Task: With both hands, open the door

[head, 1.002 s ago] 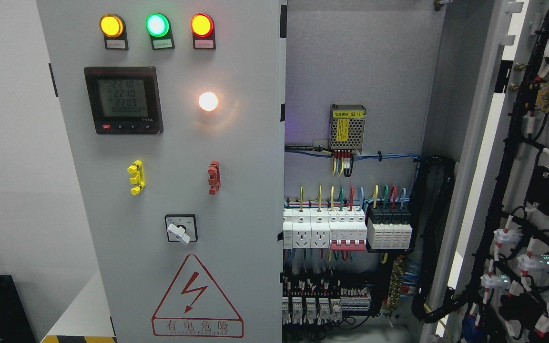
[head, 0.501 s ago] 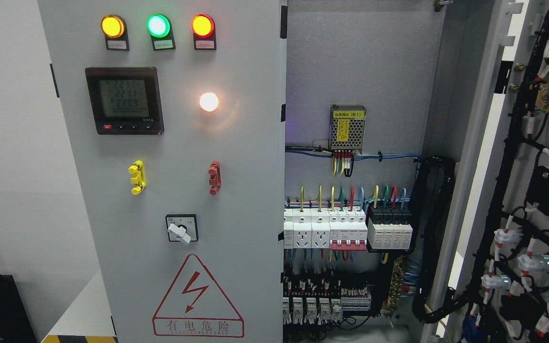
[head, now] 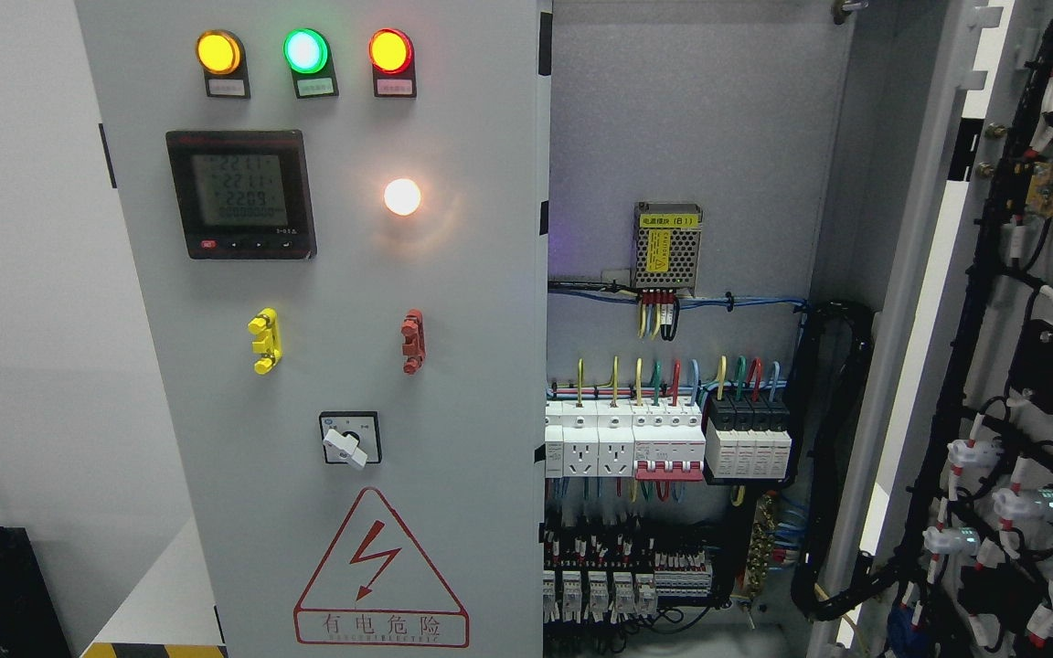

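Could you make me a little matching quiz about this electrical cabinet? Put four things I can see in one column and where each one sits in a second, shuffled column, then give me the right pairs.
Things:
1. green indicator lamp
2. digital meter
3. rotary switch
4. power supply box

Places:
A. inside the open cabinet, on the back panel above the breakers
B. top of the closed left door, between the yellow and red lamps
C. just above the hazard triangle
D. upper left of the closed door, below the yellow lamp

Pairs: 1-B, 2-D, 3-C, 4-A
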Robot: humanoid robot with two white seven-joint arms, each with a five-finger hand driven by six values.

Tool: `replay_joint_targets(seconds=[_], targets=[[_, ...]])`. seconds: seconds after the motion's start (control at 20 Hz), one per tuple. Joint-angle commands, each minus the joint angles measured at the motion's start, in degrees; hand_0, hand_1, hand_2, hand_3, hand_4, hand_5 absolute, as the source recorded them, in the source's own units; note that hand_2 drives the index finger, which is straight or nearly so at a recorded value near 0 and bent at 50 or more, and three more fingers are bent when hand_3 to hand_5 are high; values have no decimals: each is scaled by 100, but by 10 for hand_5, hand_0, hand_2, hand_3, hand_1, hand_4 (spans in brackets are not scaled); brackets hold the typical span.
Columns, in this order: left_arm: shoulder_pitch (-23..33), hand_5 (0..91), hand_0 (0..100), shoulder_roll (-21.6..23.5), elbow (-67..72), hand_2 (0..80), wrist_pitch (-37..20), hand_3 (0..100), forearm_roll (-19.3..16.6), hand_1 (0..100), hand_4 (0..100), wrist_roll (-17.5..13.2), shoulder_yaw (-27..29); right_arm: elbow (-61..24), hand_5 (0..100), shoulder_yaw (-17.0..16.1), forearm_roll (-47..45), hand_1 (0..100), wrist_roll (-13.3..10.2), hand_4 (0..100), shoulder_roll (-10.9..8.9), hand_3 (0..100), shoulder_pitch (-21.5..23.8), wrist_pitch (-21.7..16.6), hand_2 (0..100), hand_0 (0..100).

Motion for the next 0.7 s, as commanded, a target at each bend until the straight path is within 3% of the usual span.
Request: replay_joint_targets(seconds=[0.0,0.15,0.35,0.45,0.65], targets=[[-1275,0,0,-1681,4595,0,34,0,-712,0,0,17,-632,-202,0,-1,167,0,-13,0,-123,0,-4,-22,0,386],[-1477,0,0,-2261,5661,0,25,0,-1204,0,0,17,-553,-237,0,-1,167,0,-13,0,-114,0,-4,-22,0,386],[-2040,0,0,-3070,6989,0,43,0,-1345,0,0,52,-553,-264,0,-1,167,0,-13,0,-79,0,-4,-14,0,386],[-2111,0,0,-3352,7096,0,51,0,-1608,0,0,52,-431,-264,0,-1,167,0,-13,0,-70,0,-4,-13,0,386],[-2356,0,0,-3626,7167,0,436,0,-2373,0,0,69,728,-413,0,-10,158,0,-4,0,-70,0,5,-13,0,386]])
